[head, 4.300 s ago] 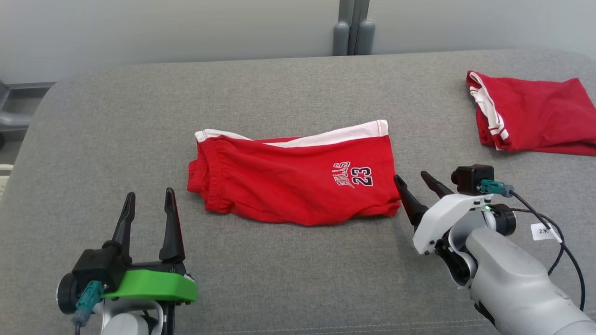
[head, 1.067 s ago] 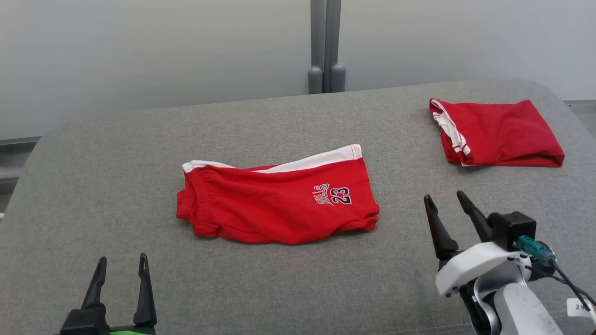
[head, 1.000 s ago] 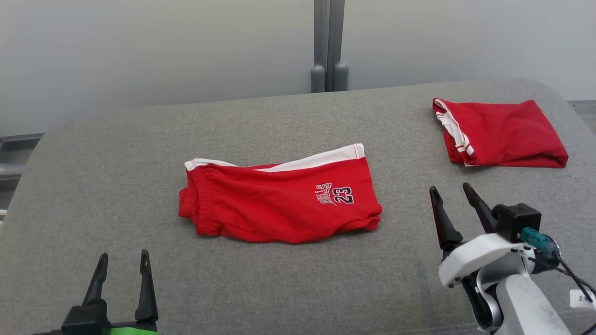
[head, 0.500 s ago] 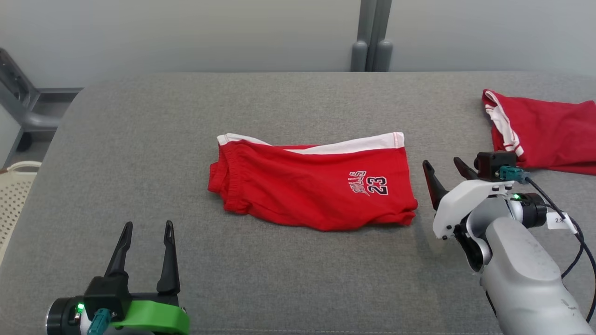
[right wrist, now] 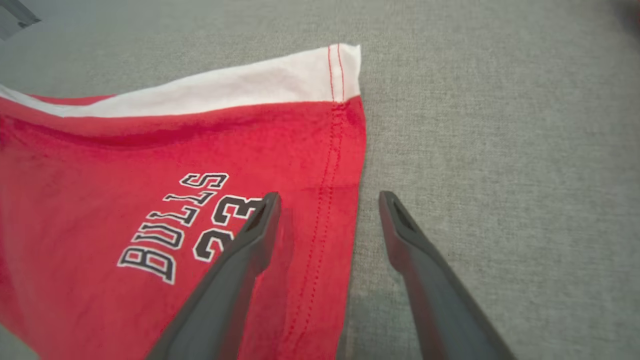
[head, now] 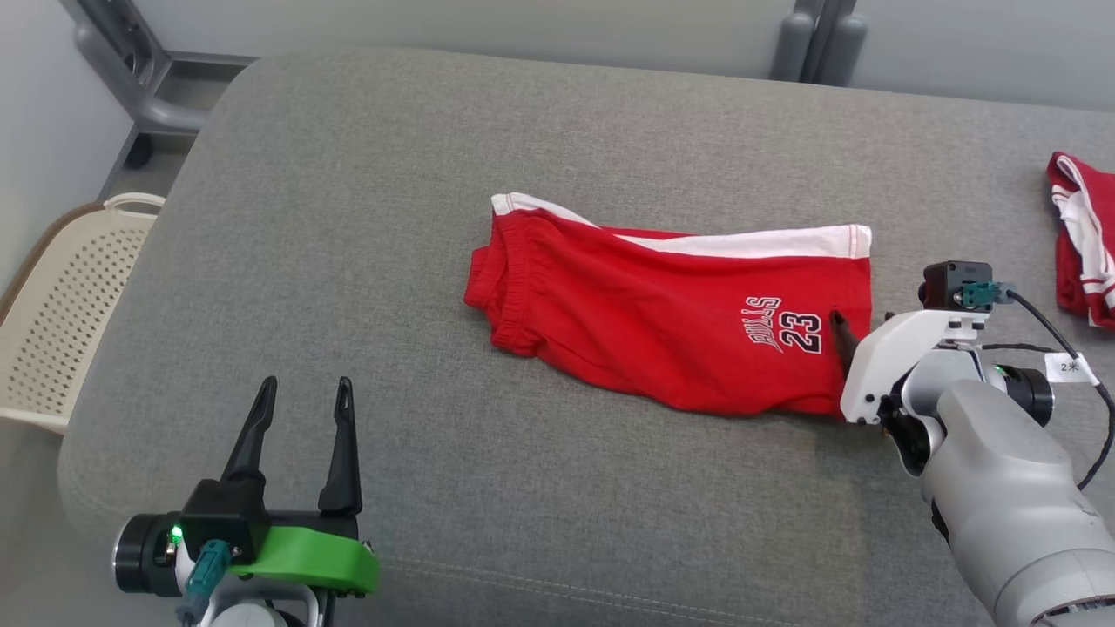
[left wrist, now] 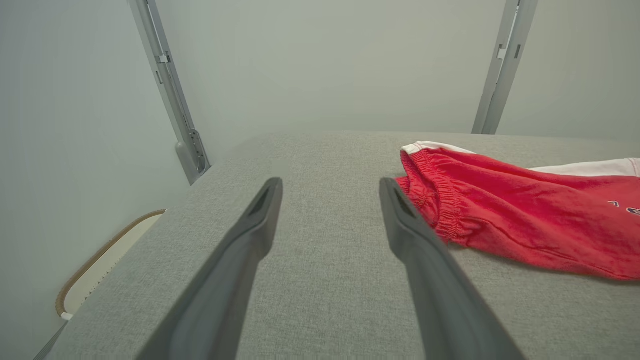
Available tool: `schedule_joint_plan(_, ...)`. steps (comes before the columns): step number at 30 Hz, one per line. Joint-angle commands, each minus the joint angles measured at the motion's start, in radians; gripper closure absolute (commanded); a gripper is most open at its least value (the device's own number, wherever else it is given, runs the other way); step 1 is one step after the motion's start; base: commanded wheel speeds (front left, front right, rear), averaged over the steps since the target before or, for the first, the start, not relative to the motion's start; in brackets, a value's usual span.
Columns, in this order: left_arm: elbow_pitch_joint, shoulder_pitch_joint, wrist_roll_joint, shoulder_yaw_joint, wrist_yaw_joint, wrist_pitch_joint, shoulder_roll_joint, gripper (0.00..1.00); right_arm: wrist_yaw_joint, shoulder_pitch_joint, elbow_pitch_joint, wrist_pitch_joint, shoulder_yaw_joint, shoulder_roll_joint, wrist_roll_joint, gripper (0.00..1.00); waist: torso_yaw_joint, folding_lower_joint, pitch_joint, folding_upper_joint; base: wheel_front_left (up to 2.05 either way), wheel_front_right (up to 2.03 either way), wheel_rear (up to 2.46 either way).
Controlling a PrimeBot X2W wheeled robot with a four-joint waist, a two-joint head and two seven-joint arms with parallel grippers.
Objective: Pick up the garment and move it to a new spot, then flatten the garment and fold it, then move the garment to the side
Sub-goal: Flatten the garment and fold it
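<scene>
The garment, red shorts with a white band and "BULLS 23" print, lies folded flat on the grey cushioned surface. My right gripper stands open at the shorts' right hem. In the right wrist view this gripper straddles the hem: one finger is over the red cloth by the print, the other over bare grey fabric. Whether it touches the cloth I cannot tell. My left gripper is open and empty near the front left. In the left wrist view that gripper is just left of the elastic waistband.
A second folded red garment lies at the far right edge. A cream perforated basket stands on the floor to the left of the cushion. Grey metal posts rise behind, and a frame leg at the back left.
The head camera has swung left and down, shifting the whole picture right. My right gripper has moved in from beside the shorts onto their right hem. The left gripper stays open and apart.
</scene>
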Motion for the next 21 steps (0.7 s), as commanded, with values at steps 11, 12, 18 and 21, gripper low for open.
schedule_joint_plan(11,0.004,-0.034,-0.006,-0.006,-0.003,-0.003,-0.007,0.00,-0.001,-0.040,0.098,0.069,-0.018,0.007,0.061,0.00,0.056,-0.0001,0.057,0.0000,0.00,0.00,0.00)
schedule_joint_plan(12,0.006,-0.036,-0.006,-0.005,-0.003,-0.003,-0.007,0.00,-0.001,-0.039,0.100,0.078,-0.019,0.017,0.075,0.18,0.055,-0.0001,0.059,0.0000,0.00,0.00,0.00)
schedule_joint_plan(18,0.016,-0.047,-0.002,-0.009,-0.007,-0.003,-0.009,0.00,0.002,-0.028,0.059,0.074,0.034,0.048,0.125,1.00,0.052,-0.0001,0.062,0.0000,0.00,0.00,0.00)
schedule_joint_plan(21,0.019,-0.046,0.000,-0.008,-0.006,-0.003,-0.009,0.00,0.001,-0.014,0.031,0.048,0.070,0.046,0.151,1.00,0.046,-0.0001,0.053,0.0000,0.00,0.00,0.00)
